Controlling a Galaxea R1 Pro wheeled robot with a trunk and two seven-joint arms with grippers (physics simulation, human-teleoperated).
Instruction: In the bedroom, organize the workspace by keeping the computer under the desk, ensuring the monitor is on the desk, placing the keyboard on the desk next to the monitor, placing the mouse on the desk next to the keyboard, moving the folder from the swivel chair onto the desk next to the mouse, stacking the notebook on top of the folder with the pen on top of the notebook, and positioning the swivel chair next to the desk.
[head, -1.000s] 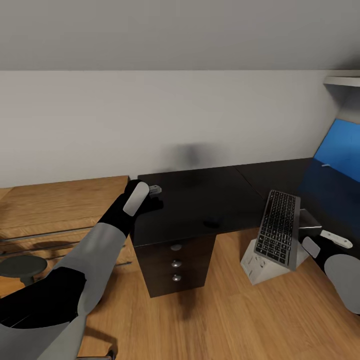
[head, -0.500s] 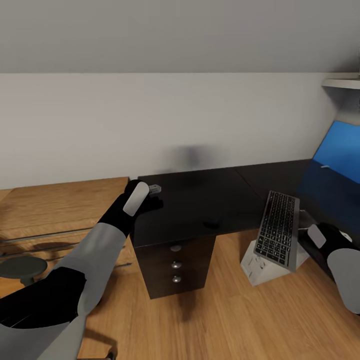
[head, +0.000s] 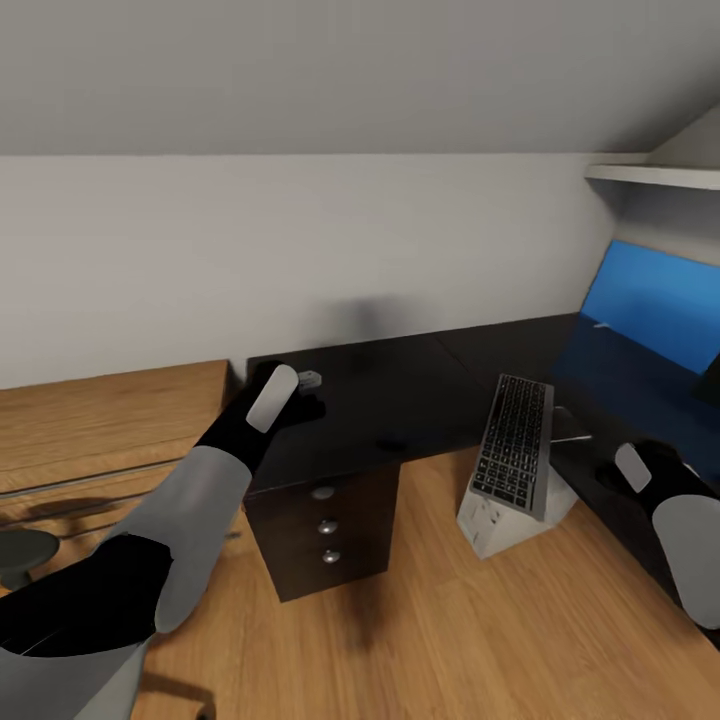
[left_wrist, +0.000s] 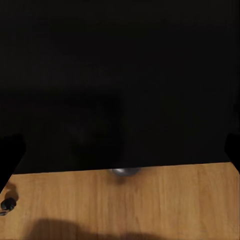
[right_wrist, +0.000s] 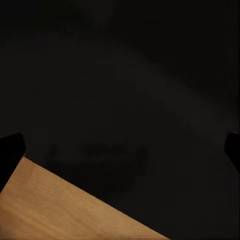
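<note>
Desk: the black desk (head: 400, 390) runs along the white wall and turns a corner toward your right side; its drawer unit (head: 322, 525) with three round knobs stands under the left end, on the wooden floor (head: 420, 640).
Keyboard: the keyboard (head: 515, 445) is not flat on the desktop. It leans steeply against the desk's front edge, its lower end resting on a white box-like object (head: 495, 520) on the floor in the desk's inner corner. What that box is you cannot tell.
Panel: a blue panel (head: 655, 315) stands along the wall behind the desk's right wing, under a white wall shelf (head: 655, 176).
Left gripper: your left gripper (head: 305, 392) sits over the desk's left front corner, fingertips by the edge. In the left wrist view the two dark fingers (left_wrist: 11, 152) show at opposite borders, so they stand apart with nothing between them; beyond them lie the dark desk front, a round knob (left_wrist: 122, 172) and floor.
Right gripper: your right arm (head: 670, 500) reaches over the front edge of the right wing, near the keyboard but not touching it. In the right wrist view the fingers (right_wrist: 10, 150) are spread wide over dark desk surface and a wedge of floor, holding nothing.
Swivel chair: its dark armrest (head: 20, 550) shows at the far left, above the floor.
</note>
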